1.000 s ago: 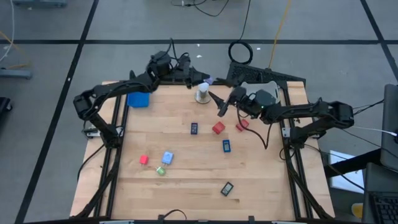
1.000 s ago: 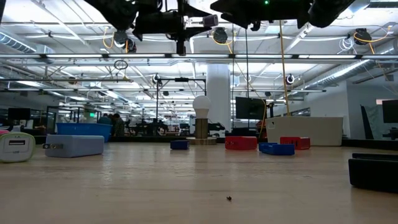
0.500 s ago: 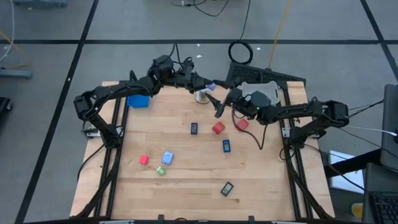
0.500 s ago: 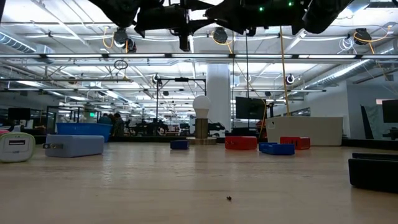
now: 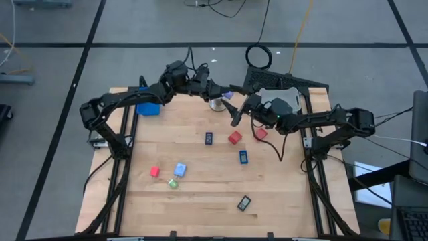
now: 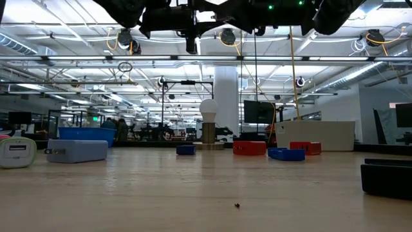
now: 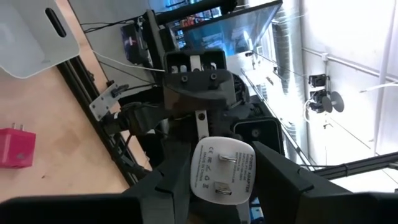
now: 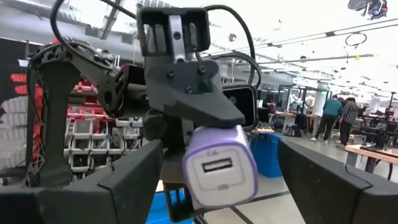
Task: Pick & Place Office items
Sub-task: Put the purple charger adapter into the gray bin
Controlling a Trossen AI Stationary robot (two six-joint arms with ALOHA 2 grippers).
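High view: the left gripper (image 5: 226, 94) is held above the table's far edge, closed on a small white-and-lilac plug adapter (image 5: 228, 95); the right gripper (image 5: 235, 118) is poised just beside it, its fingers spread. A blue tray (image 5: 148, 107) lies at the far left, its contents not discernible. Red blocks (image 5: 234, 138), dark blue pieces (image 5: 209, 138), a light-blue block (image 5: 180, 169) and a green bit (image 5: 172, 183) are scattered on the wooden table (image 5: 200, 207). Compared with a second ago, the left gripper has been carried rightward toward the right one.

Low view: both arms are seen only as dark shapes overhead; a blue tray (image 6: 87, 134) stands at left and a grey tray (image 6: 77, 150) at right.

Left wrist view: the adapter (image 7: 222, 172) is clamped between the fingers (image 7: 171, 180), prongs outward.

Right wrist view: the adapter (image 8: 219, 165) is seen between the spread fingers (image 8: 134, 177), untouched by them.
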